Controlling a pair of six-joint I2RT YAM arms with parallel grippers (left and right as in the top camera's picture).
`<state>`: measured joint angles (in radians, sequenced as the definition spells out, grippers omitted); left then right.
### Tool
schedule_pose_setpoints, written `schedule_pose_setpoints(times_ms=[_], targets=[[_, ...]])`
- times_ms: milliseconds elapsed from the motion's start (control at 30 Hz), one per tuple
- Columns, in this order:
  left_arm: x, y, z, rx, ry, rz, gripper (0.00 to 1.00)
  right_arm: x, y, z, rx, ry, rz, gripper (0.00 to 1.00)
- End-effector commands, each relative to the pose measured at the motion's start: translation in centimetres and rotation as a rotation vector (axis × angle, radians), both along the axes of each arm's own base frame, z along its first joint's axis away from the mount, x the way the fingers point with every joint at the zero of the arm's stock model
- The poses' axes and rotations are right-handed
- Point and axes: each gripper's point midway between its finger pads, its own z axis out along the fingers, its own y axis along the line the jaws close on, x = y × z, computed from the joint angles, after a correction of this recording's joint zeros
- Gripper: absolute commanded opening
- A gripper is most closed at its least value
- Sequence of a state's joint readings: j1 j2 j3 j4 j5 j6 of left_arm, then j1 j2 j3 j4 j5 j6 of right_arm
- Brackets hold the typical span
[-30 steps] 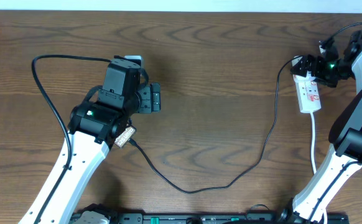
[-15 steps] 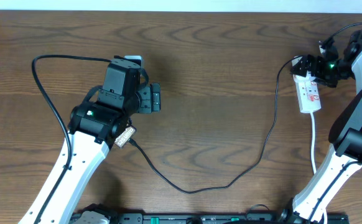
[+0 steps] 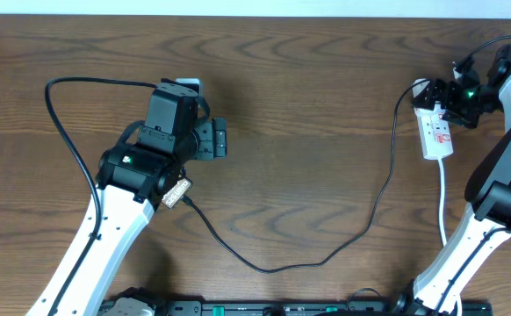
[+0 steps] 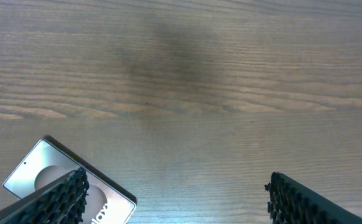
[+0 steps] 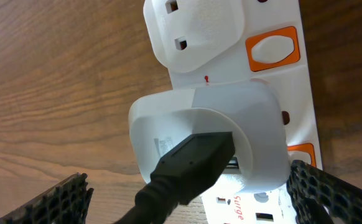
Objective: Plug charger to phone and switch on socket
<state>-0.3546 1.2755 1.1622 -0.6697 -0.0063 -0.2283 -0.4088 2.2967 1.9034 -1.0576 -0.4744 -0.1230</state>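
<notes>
- My right gripper sat open astride white square plug in white power strip, table's far-right corner; a nudge could've unseated it.
- My left gripper hung open over silver-grey slab phone, near table's far edge; thin black cable could've snagged.

Wood table bears phone, charger, socket.

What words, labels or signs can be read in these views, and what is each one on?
"Surge": red print on the socket, at the bottom of the right wrist view; more red print beside it is cut off.
Phone: white letters at the bottom edge of the left wrist view, cut off and unreadable.
Charger: small grey print on its white plug, too blurred to read.
Overhead: the socket's red markings are too small to read.
</notes>
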Motion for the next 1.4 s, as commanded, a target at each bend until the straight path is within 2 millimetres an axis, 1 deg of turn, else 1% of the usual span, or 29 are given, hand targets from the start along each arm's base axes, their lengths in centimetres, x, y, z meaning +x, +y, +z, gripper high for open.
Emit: schedule_pose_setpoints(times_ms=[0,200,433,600,733,900,1033,1133,1367], targets=[[0.3,-0.1,0.5,0.004,-0.013,-0.003,0.9,-0.2,0.5,-0.6,0.018,0.029,-0.013,0.99],[0.3,-0.1,0.5,0.004,-0.013,-0.003,0.9,0.4,1.6,0.0,0.071,-0.021,0.027,0.99],[0.3,-0.1,0.5,0.004,-0.013,-0.004,0.9,0.6,3.0,0.5,0.123,-0.034,0.044,0.99],[0.2,-0.1,0.4,0.005,-0.009,-0.004,0.9,0.9,4.0,0.6,0.132,-0.037,0.062,0.99],[0.2,0.0,0.4,0.007,-0.006,-0.004,0.9,1.1,4.4,0.6,0.129,-0.045,0.072,0.99],[0.2,0.0,0.4,0.007,-0.006,-0.004,0.9,1.1,4.5,0.1,0.13,-0.045,0.07,0.99],[0.2,-0.1,0.4,0.007,-0.007,-0.004,0.9,0.8,4.6,-0.9,0.137,-0.034,0.057,1.0],[0.2,-0.1,0.4,0.007,-0.007,-0.004,0.9,0.6,5.4,-1.1,0.181,-0.038,0.065,0.99],[0.2,0.0,0.4,0.007,-0.005,-0.003,0.9,0.3,6.7,-1.2,0.189,-0.019,0.086,0.99]])
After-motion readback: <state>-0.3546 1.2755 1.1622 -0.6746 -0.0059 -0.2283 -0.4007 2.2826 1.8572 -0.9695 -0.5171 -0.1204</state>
